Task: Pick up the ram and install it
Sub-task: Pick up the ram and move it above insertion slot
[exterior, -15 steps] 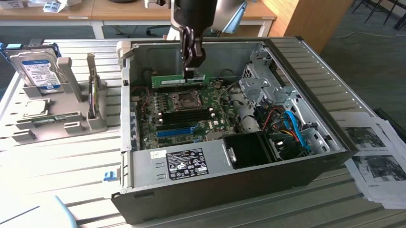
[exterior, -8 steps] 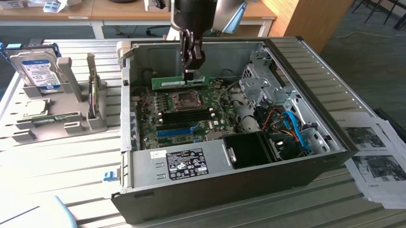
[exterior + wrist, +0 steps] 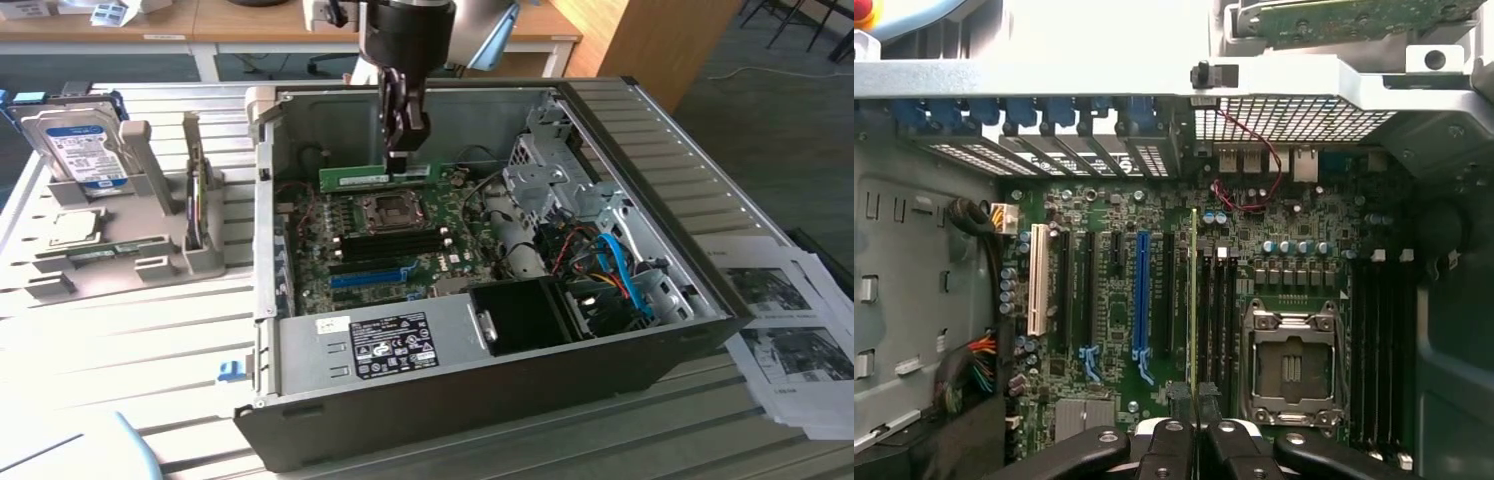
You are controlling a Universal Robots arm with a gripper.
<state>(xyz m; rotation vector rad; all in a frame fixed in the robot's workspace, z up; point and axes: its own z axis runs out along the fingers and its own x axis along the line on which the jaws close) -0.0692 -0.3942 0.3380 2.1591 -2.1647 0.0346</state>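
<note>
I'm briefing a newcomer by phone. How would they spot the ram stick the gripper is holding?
Find the open computer case, then the green motherboard inside it. Above the board, near the processor socket, the black gripper pinches the ram: a long thin green stick held on edge, unlike the black slots and blue slot fixed to the board.

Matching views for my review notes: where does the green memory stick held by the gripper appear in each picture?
Exterior view: the memory stick lies lengthwise in the gripper, over the board near the processor socket.
Wrist view: the memory stick is seen edge-on, a thin line running out from the gripper, beside the socket.
Shared landmark: the processor socket.
</note>
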